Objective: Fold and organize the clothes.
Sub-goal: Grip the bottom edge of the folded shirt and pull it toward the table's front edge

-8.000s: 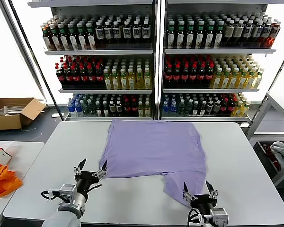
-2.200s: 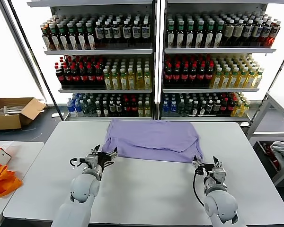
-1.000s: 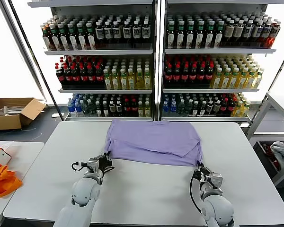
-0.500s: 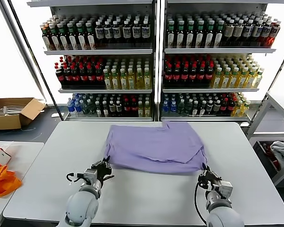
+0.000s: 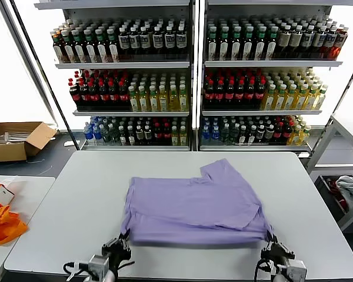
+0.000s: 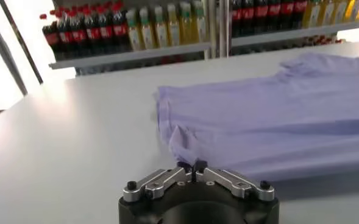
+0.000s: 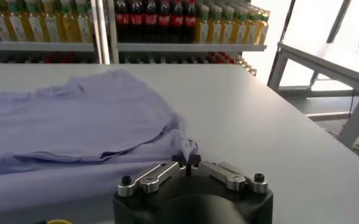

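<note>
Right now you are looking at the lavender T-shirt (image 5: 194,205) lying folded on the white table (image 5: 65,194), its front edge drawn close to the near side and one short sleeve (image 5: 220,169) sticking out toward the shelves of bottles (image 5: 191,76) behind.

Your left gripper (image 6: 192,165) is sitting low at the near-left corner of the shirt. In the left wrist view its fingertips are pressed together with a peak of the purple fabric rising right at them, so it is pinching the shirt's corner.

Your right gripper (image 7: 187,161) is sitting at the near-right corner. In the right wrist view a small bunch of fabric is resting right at its tips, and the fingers are looking nearly together. You cannot tell from here whether they are gripping that corner or letting it go.

Off the table's left side you are seeing an orange bag (image 5: 3,220) on a second white surface, and a cardboard box (image 5: 15,138) farther back.
</note>
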{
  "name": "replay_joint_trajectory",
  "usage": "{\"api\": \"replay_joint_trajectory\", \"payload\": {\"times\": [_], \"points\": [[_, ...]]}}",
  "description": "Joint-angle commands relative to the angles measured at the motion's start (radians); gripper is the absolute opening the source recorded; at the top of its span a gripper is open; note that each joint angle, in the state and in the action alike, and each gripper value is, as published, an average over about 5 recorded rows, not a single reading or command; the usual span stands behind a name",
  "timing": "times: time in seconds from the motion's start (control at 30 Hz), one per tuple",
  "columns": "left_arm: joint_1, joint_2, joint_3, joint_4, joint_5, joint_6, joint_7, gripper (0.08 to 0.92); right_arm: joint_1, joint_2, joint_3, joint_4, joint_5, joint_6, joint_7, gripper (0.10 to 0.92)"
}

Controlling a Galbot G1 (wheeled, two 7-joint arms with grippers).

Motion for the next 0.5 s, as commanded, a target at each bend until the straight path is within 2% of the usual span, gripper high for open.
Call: {"api": "replay_joint_trajectory", "payload": {"times": [0.03,0.5], "points": [[0.19,-0.014,0.012,-0.048,0.032,-0.03,-0.008,0.136,-0.08,-0.012,-0.02,0.01,-0.05,0.017,0.018,0.351],[0.1,-0.053,-0.007,-0.092,0.075,-0.05,0.017,0.533,0.031,0.019,-0.003,0.002,-0.105,0.04,-0.033,0.749]]}}
